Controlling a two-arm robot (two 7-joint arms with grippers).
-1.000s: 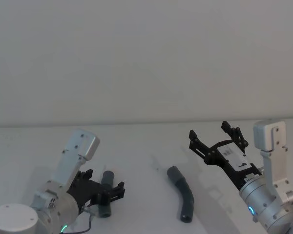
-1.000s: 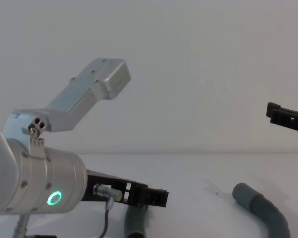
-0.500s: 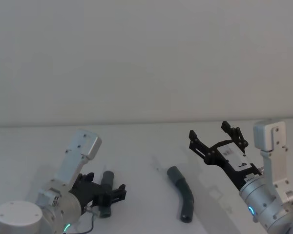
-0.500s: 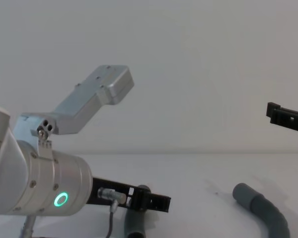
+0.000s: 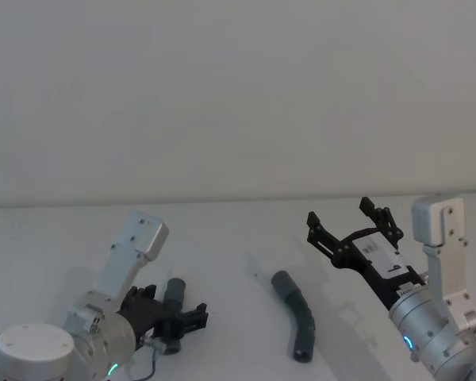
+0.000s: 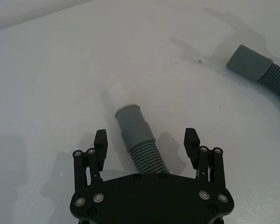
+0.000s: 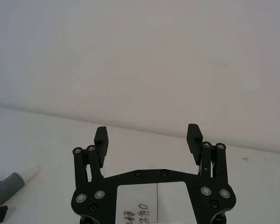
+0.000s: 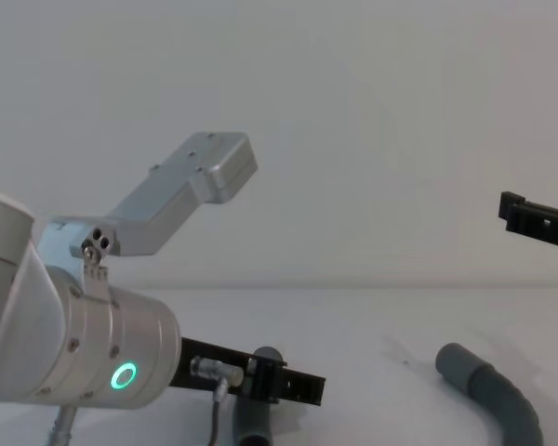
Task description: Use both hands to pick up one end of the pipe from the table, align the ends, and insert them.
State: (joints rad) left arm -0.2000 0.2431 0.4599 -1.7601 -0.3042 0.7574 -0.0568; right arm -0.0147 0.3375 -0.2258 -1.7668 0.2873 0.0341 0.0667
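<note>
The pipe lies on the white table (image 5: 238, 230) with both ends in sight. Its left end (image 6: 130, 122) is a smooth grey cuff with a pale tip, and ribbed hose (image 6: 148, 157) runs back from it. My left gripper (image 6: 146, 140) stands open low over this end, one finger on each side of the hose just behind the cuff, apart from it. In the head view that left gripper (image 5: 174, 308) sits at the lower left. The other end (image 5: 282, 280) rests at mid-table. My right gripper (image 5: 351, 225) hangs open in the air to the right of it, holding nothing.
A thin grey cable (image 8: 212, 413) hangs from the left wrist beside the silver cylinder with the green ring light (image 8: 123, 376). A pale wall rises behind the table. Bare table lies between the two pipe ends.
My left arm has shifted a little down and to the right, its open fingers now farther along the left pipe end. The right arm and the pipe have not moved.
</note>
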